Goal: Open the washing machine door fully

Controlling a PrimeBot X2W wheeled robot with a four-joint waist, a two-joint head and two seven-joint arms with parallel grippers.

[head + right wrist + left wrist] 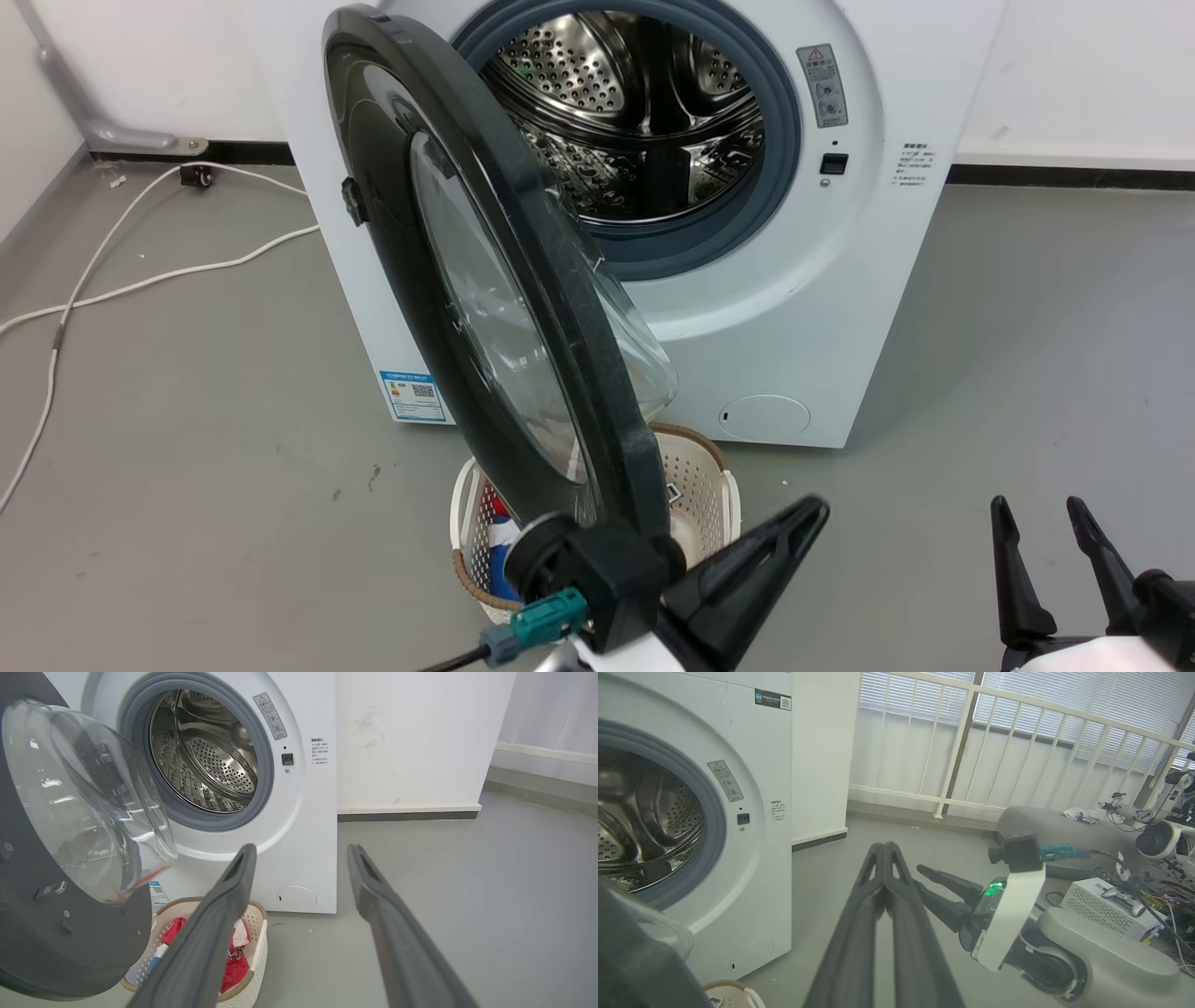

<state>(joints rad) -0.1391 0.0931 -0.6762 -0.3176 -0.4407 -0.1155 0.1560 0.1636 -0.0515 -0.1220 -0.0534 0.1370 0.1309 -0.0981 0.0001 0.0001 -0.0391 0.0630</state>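
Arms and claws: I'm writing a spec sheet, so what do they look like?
Each claw has two long, tapering dark grey fingers: left claw, right claw. The right wrist carries a white bracket with a black camera, a teal plug and a green light; the forearm is pale grey.

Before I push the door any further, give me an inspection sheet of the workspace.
Surface: grey floor, level.
Job's things: washing machine door swung well out from the white machine; drum mouth exposed.
Clutter: white basket of clothes on the floor under the door.
Grippers: left gripper shut on nothing, near the door's free edge, contact unclear; right gripper open, apart from the door.
Cables: white cables on the floor left of the machine; teal-plugged lead at the left wrist.
Surroundings: white wall, railing, electronics.
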